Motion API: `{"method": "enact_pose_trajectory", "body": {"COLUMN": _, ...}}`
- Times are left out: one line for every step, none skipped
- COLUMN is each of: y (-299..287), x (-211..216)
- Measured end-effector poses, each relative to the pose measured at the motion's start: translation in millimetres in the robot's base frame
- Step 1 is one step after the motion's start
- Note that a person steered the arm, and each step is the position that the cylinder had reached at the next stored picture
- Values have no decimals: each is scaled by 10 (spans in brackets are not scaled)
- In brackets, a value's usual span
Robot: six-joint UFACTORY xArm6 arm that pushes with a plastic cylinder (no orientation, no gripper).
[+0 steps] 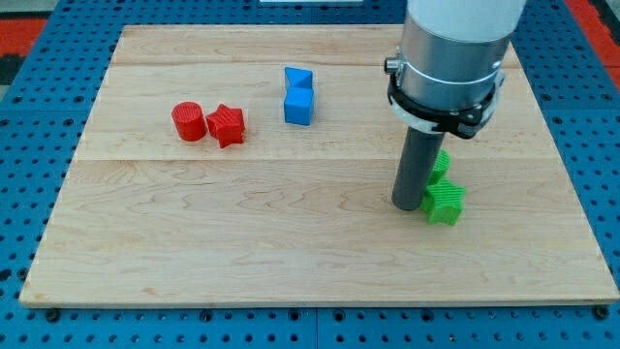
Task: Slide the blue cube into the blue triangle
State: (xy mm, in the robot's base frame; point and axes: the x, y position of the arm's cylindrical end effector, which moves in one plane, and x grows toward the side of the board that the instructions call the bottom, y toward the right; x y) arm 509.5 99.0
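The blue cube (298,107) sits on the wooden board (242,233) above the centre, touching the blue triangle (297,78) just above it. My tip (406,206) rests on the board far to the right of and below both blue blocks, right beside the left edge of a green block (445,203). The arm's grey body (451,53) rises above the rod.
A second green block (440,164) stands just above the first, partly hidden behind the rod. A red cylinder (189,121) and a red star (226,124) sit side by side at the left. The blue pegboard (29,145) surrounds the board.
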Motion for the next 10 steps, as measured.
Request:
{"method": "enact_pose_trajectory", "body": {"y": -856, "x": 148}}
{"method": "enact_pose_trajectory", "body": {"y": -1148, "x": -149}}
{"method": "enact_pose_trajectory", "body": {"y": -1571, "x": -495}}
{"method": "enact_pose_trajectory", "body": {"y": -1431, "x": -1004}}
{"method": "enact_pose_trajectory", "body": {"y": -1310, "x": -1021}}
{"method": "enact_pose_trajectory", "body": {"y": -1261, "x": -1199}}
{"method": "enact_pose_trajectory", "body": {"y": -873, "x": -1258}}
{"method": "enact_pose_trajectory", "body": {"y": -908, "x": -1421}}
{"method": "enact_pose_trajectory", "body": {"y": -967, "x": -1692}}
{"method": "enact_pose_trajectory", "body": {"y": -1002, "x": -1723}}
